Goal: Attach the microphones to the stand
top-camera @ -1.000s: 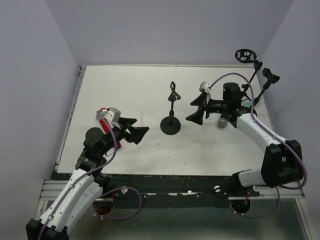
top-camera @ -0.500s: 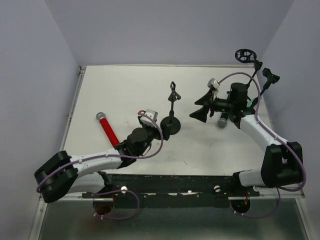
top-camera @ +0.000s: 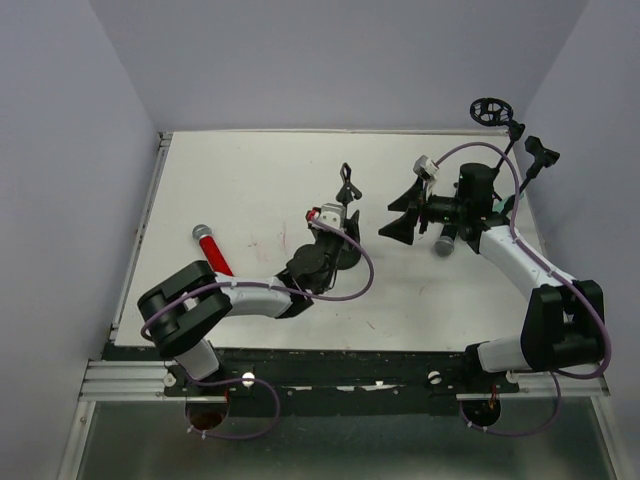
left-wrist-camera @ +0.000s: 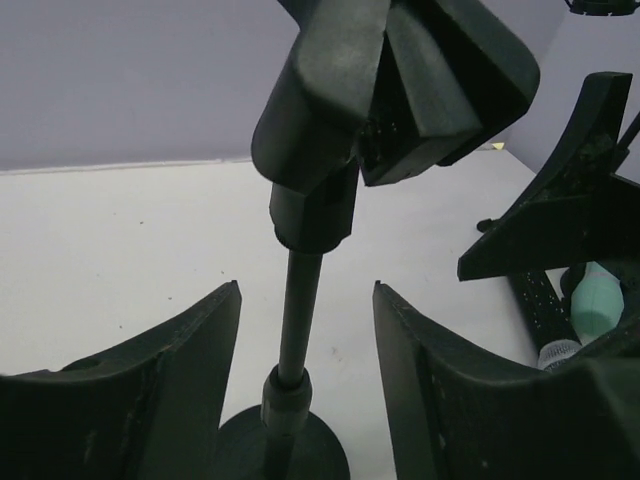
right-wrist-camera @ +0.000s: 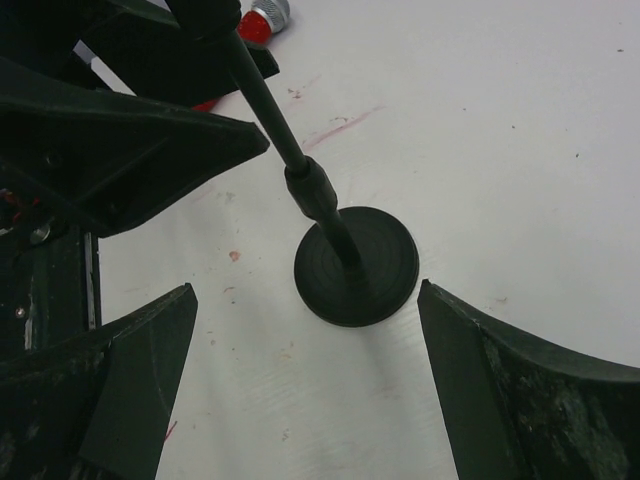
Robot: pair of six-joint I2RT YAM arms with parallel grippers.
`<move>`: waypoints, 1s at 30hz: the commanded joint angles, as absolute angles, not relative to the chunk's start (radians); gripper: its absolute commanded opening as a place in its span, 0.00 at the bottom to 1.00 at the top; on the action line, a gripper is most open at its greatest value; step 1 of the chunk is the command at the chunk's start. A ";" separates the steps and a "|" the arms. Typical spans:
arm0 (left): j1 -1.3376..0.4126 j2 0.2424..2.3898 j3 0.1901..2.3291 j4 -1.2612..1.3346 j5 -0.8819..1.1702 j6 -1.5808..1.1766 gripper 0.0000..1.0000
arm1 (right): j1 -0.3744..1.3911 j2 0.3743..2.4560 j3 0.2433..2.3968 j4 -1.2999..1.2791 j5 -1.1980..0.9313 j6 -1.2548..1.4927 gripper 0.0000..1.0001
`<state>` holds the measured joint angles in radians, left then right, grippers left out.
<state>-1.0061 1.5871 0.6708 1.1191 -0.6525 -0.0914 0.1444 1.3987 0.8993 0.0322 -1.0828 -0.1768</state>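
The black stand [top-camera: 343, 203] with a round base [top-camera: 345, 256] and a clip on top is mid-table. My left gripper [top-camera: 333, 243] is open, its fingers on either side of the stand's pole [left-wrist-camera: 298, 300] just below the clip, not touching it. The red microphone [top-camera: 213, 252] lies on the table to the left, and its head shows in the right wrist view [right-wrist-camera: 258, 18]. My right gripper [top-camera: 399, 215] is open and empty, right of the stand and facing it [right-wrist-camera: 356, 262]. The black microphone [top-camera: 444, 243] and the mint-green one [left-wrist-camera: 598, 305] lie under the right arm.
Two more black stands [top-camera: 490, 110] [top-camera: 540, 155] rise at the back right corner. Grey walls close in the white table [top-camera: 250, 170] on three sides. Faint red marks [right-wrist-camera: 340, 122] are on the surface.
My left arm has swung right, away from the red microphone, and its open fingers now straddle the stand's pole. My right gripper rose slightly, then stayed put.
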 commanded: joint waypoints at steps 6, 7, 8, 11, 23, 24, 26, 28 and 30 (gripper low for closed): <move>-1.014 1.680 0.727 1.282 -0.724 0.043 0.28 | 0.144 1.411 0.933 -0.026 -1.104 -0.212 1.00; -1.015 1.681 0.724 1.285 -0.716 0.051 0.24 | 0.144 1.410 0.933 -0.028 -1.104 -0.213 1.00; -1.015 1.683 0.721 1.290 -0.704 0.057 0.20 | 0.143 1.410 0.933 -0.028 -1.106 -0.212 1.00; -1.014 1.675 0.697 1.311 -0.652 0.089 0.07 | 0.144 1.413 0.933 -0.031 -1.104 -0.216 1.00; -0.622 1.323 0.500 1.024 0.485 -0.032 0.00 | 0.144 1.417 0.933 -0.051 -1.109 -0.252 1.00; -0.586 1.309 0.523 0.961 0.586 -0.025 0.00 | 0.144 1.417 0.931 -0.051 -1.112 -0.250 1.00; -0.507 1.305 0.592 0.826 0.777 -0.028 0.00 | 0.144 1.425 0.930 -0.051 -1.115 -0.252 1.00; -0.457 1.325 0.668 0.715 0.874 -0.009 0.00 | 0.144 1.427 0.931 -0.052 -1.117 -0.252 1.00; -0.430 1.368 0.705 0.733 0.946 -0.009 0.00 | 0.143 1.427 0.928 -0.051 -1.115 -0.255 1.00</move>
